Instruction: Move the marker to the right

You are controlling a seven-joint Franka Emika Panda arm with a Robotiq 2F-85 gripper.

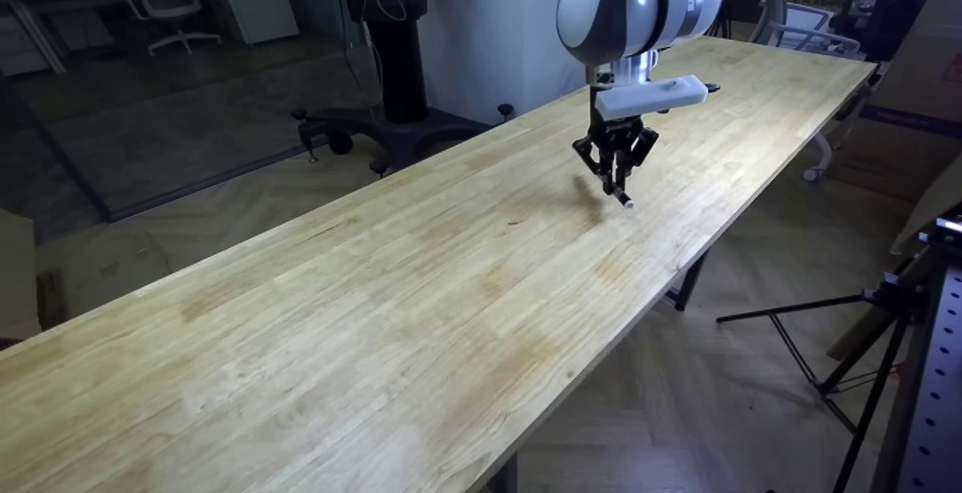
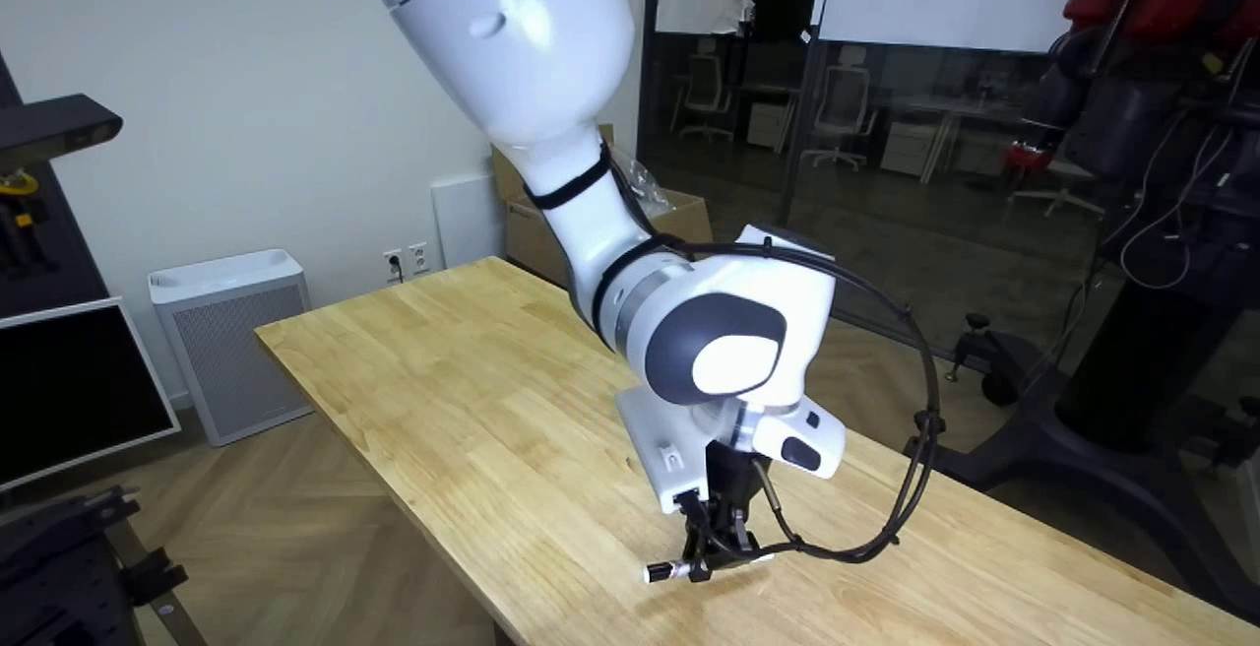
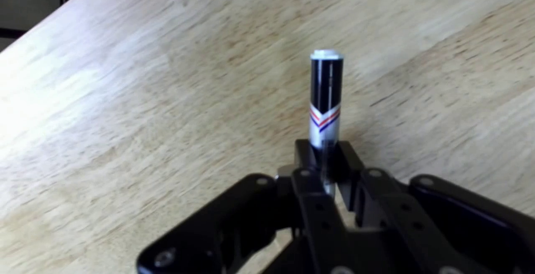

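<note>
The marker (image 3: 326,86) is a thin pen with a black end, a white tip and a white band with red and blue chevrons. My gripper (image 3: 325,155) is shut on it around the white body, with the black end sticking out ahead in the wrist view. In an exterior view the gripper (image 1: 615,186) points down and the marker (image 1: 624,198) sticks out tilted below the fingertips. It also shows between the fingers in an exterior view (image 2: 666,570), a little above the wooden table (image 2: 472,400), with a shadow under it. The fingers hide its middle.
The long wooden table (image 1: 338,313) has its near long edge beside a black tripod (image 1: 864,358). A dark wheeled stand (image 1: 398,117) is on the floor along the far edge. An air purifier (image 2: 236,341) and a cardboard box (image 2: 689,218) stand beyond the table's end.
</note>
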